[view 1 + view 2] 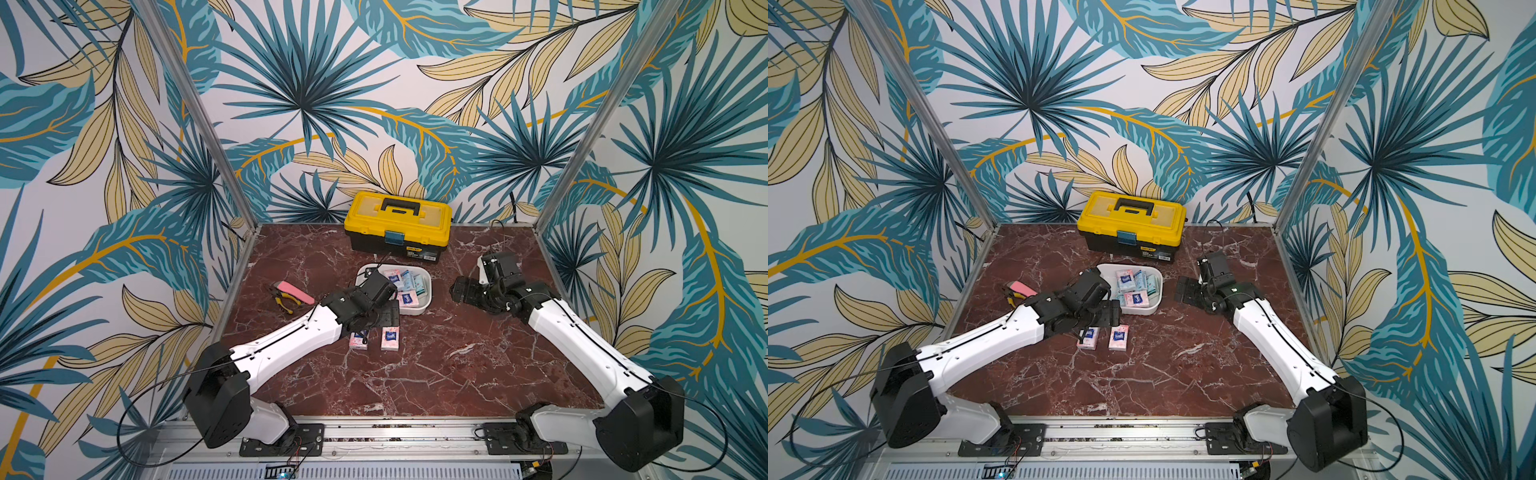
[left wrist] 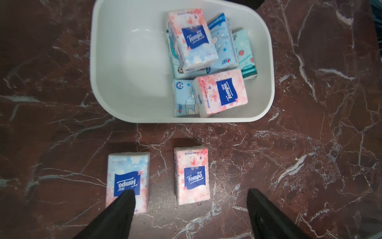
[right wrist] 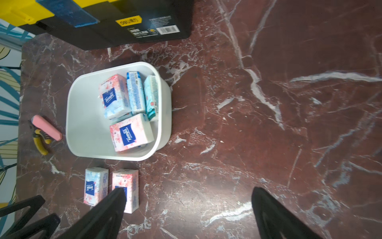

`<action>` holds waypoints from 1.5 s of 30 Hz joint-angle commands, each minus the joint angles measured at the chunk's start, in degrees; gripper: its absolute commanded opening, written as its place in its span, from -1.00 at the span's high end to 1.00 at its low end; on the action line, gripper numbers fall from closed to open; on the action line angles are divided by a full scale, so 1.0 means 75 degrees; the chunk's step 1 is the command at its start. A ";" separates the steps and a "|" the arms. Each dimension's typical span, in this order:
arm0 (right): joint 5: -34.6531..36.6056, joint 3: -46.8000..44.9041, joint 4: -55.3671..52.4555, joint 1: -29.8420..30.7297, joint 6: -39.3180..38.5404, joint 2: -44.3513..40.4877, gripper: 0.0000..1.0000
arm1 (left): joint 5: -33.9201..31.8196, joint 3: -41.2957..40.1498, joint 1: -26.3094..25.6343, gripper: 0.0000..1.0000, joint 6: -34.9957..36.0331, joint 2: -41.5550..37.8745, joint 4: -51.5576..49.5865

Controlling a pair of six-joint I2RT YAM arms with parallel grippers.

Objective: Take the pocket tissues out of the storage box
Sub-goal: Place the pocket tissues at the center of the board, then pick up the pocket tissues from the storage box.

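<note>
Nearest the arms' bases, two pink pocket tissues lie flat, side by side, on the red marble table, just outside the near wall of the storage box. The left gripper hangs over them, jaws spread wide and clamping nothing. In the left wrist view one packet lies in the gap between the fingers. One fingertip overlaps the other packet, and I cannot tell whether it touches. Just behind, the box holds the other packets, pink, light blue and teal, crowded toward its right end, some flat and some on edge. Left of the box a pink tool lies across yellow-handled pliers. To the right of the box, the right gripper hangs over bare marble, released wide and empty. Farthest back, the yellow-lidded toolbox stands closed by the wall.
</note>
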 commanded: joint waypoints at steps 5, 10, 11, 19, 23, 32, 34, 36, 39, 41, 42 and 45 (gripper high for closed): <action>-0.0291 0.1211 0.0123 0.0668 -0.0278 0.1349 -0.95 | -0.1324 -0.0920 0.0061 -0.99 0.0296 -0.1278 0.0879; -0.0182 0.2316 0.0130 0.1196 -0.0364 0.2609 -0.95 | -0.1925 -0.1458 0.0127 -1.00 0.0343 -0.1972 0.1346; -0.0137 0.2551 0.0122 0.1296 -0.0367 0.2860 -0.95 | -0.1998 -0.1592 0.0160 -1.00 0.0359 -0.2110 0.1474; 0.0178 0.4086 -0.0036 0.1774 -0.0558 0.4533 -0.95 | -0.1855 -0.2458 0.0506 -1.00 0.0646 -0.2909 0.2311; 0.0390 0.4772 -0.0234 0.1910 -0.0758 0.5275 -0.92 | -0.1566 -0.2878 0.0657 -1.00 0.1015 -0.3278 0.2755; 0.0922 0.5856 -0.0599 0.2009 -0.0979 0.6525 -0.74 | -0.1667 -0.3032 0.0789 -1.00 0.1324 -0.3485 0.3040; 0.0913 0.5992 -0.0637 0.2015 -0.1039 0.6710 -0.68 | -0.1688 -0.3043 0.0812 -1.00 0.1334 -0.3481 0.3040; 0.0921 0.6123 -0.0662 0.2031 -0.1100 0.6895 -0.63 | -0.1704 -0.3051 0.0825 -1.00 0.1337 -0.3469 0.3032; 0.0873 0.6276 -0.0711 0.2039 -0.1130 0.7109 -0.54 | -0.1732 -0.3080 0.0862 -1.00 0.1320 -0.3479 0.3005; 0.0877 0.6329 -0.0738 0.2049 -0.1149 0.7212 -0.50 | -0.1758 -0.3104 0.0882 -1.00 0.1302 -0.3480 0.2983; 0.0888 0.6359 -0.0745 0.2063 -0.1147 0.7266 -0.49 | -0.1761 -0.3113 0.0890 -1.00 0.1292 -0.3481 0.2976; 0.0888 0.6440 -0.0776 0.2089 -0.1164 0.7433 -0.46 | -0.1795 -0.3138 0.0909 -1.00 0.1267 -0.3492 0.2959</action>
